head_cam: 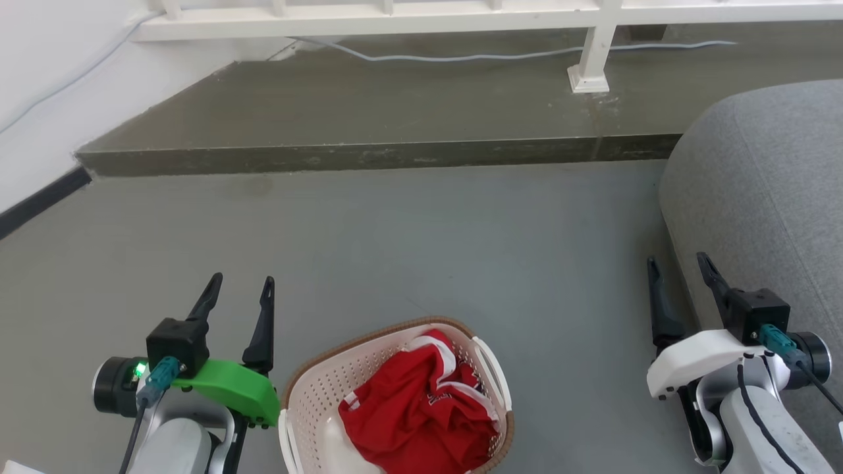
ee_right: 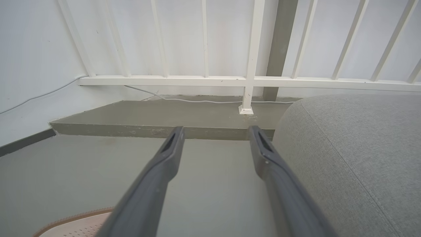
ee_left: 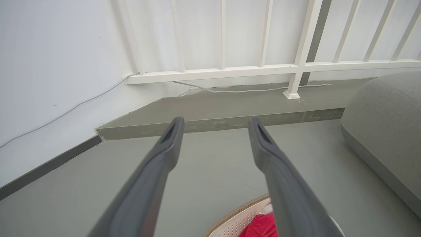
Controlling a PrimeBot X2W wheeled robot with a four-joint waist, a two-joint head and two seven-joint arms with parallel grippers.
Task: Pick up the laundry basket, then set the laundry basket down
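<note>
Cream laundry basket [head_cam: 319, 390] on the floor holds 1 crumpled red garment [head_cam: 415, 408]. Left gripper [head_cam: 242, 278] hovers just beside it, right gripper [head_cam: 677, 259] well apart, both jaws spread.

Light is bright, even and diffuse in all three views; source not seen. Wall [ee_left: 65, 49] reads near-white, close to clipping in both wrist views. Shadows soft: step riser [head_cam: 369, 157] darker than floor [head_cam: 421, 250]. No hard glare noted. Green indicator lamp [head_cam: 139, 369] glows on the left wrist. Head view sharp, no motion blur. Wrist views show wide-angle distortion: railing [ee_right: 204, 80] bars fan outward toward the corners. Sofa [ee_right: 355, 158] fabric weave resolves clearly. Left gripper [ee_left: 215, 121] and right gripper [ee_right: 216, 129] crisp at the tips, soft and out of focus toward the bottom edge.
</note>
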